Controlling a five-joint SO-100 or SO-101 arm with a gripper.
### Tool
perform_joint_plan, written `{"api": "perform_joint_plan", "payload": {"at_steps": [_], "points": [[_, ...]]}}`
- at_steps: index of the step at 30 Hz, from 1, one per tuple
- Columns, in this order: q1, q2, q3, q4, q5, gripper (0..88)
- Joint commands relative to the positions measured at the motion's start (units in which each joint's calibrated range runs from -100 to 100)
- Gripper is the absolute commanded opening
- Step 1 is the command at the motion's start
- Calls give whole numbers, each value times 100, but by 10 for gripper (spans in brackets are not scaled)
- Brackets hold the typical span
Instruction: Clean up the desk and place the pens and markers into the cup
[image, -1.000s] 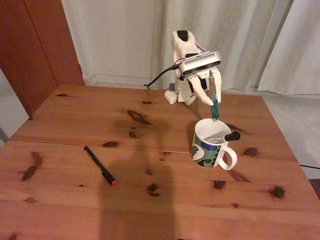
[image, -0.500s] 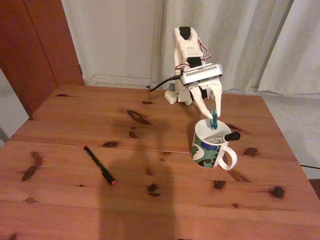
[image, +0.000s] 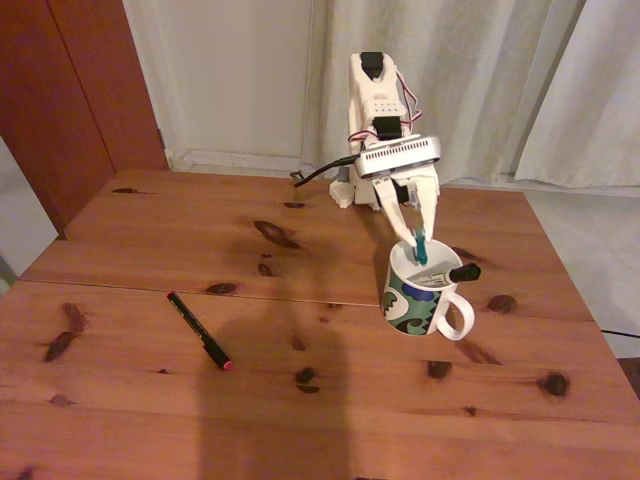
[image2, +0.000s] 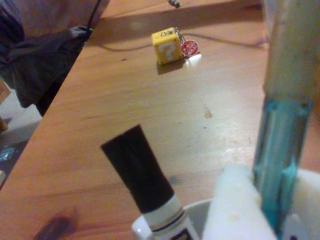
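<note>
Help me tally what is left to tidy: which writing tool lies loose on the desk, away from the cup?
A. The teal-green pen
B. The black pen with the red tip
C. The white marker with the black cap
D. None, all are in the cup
B: the black pen with the red tip lies flat on the desk left of the cup in the fixed view, while the white marker leans inside the cup and the claw holds the teal-green pen over its mouth.

Arm (image: 378, 110): white plastic shell, boxy segments, black block at top. Red and white wires loop along upper segment. Grey-white bar-shaped camera module (image: 399, 157) crosses wrist. Black cable (image: 318, 172) trails from camera module. Gripper (image: 417, 240): pale, tapered fingers.
</note>
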Motion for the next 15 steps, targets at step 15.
{"api": "perform_joint_plan", "payload": {"at_steps": [15], "points": [[363,-13,-789,-147,7,34]]}}
